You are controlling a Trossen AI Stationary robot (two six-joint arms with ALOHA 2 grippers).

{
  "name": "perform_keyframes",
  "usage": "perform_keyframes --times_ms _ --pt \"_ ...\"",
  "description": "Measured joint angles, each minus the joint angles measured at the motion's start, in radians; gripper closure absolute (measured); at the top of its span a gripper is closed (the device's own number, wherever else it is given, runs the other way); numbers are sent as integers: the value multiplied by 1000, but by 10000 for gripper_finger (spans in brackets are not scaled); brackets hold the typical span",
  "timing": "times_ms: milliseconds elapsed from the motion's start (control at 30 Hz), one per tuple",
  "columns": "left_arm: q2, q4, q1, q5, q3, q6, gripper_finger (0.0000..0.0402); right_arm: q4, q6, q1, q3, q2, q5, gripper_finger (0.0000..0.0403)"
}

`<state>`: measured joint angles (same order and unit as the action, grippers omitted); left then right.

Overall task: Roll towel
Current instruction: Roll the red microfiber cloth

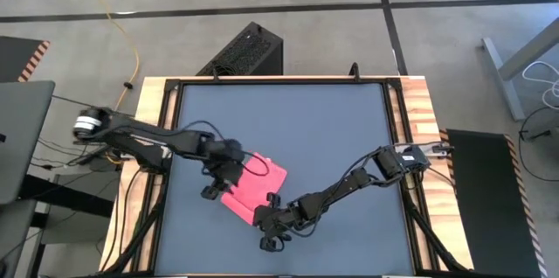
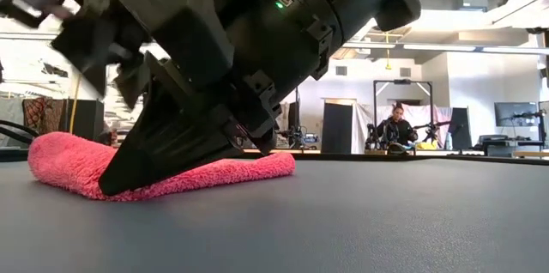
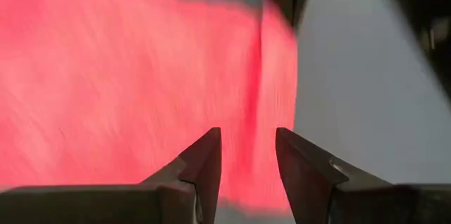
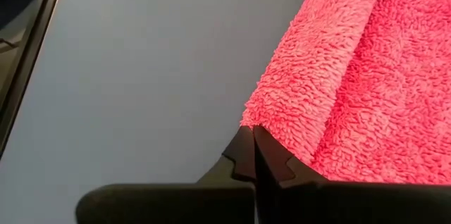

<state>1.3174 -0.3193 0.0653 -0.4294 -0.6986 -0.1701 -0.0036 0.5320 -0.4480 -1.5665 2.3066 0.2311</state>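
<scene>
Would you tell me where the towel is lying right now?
In the high view, the towel lies on the table's near-centre, between the left gripper and the right gripper, which is pinched shut at its near corner.

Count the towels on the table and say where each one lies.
1: the towel, folded, lies on the table toward its near edge, between the open left gripper and the shut right gripper at its corner. None other visible.

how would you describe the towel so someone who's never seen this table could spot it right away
Look at the dark grey table framed in wood, then to its near middle, where the two dark arms meet. The towel lies flat there between the left gripper and the right gripper, which pinches its corner. It is fluffy and pink-red.
</scene>
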Motion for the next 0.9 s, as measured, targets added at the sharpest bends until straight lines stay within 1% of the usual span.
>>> perform_keyframes --times_ms 67,100,200,300,433,500,667,767,833,900 --pt "-46 145 27 -2 54 45 282 2 2 0 0 0 -1 394" --pt "-57 184 42 -3 76 63 287 3 2 1 0 0 -1 394" --pt "-55 217 72 -21 127 113 310 4 6 8 0 0 -13 394" --pt "-34 278 79 -64 162 140 345 11 22 8 1 1 -13 393" --pt "-10 328 79 -48 180 137 392 25 45 17 1 2 -21 391" --pt "9 326 79 -46 181 130 397 36 54 17 2 2 -23 390" --pt "108 362 85 -88 181 119 401 40 93 18 1 3 -25 390" --pt "160 388 85 -82 181 111 401 43 130 17 1 3 -21 389" --pt "182 407 81 -53 180 109 401 46 147 14 1 4 -13 389" --pt "198 405 76 -57 180 107 401 48 165 9 2 4 3 389"
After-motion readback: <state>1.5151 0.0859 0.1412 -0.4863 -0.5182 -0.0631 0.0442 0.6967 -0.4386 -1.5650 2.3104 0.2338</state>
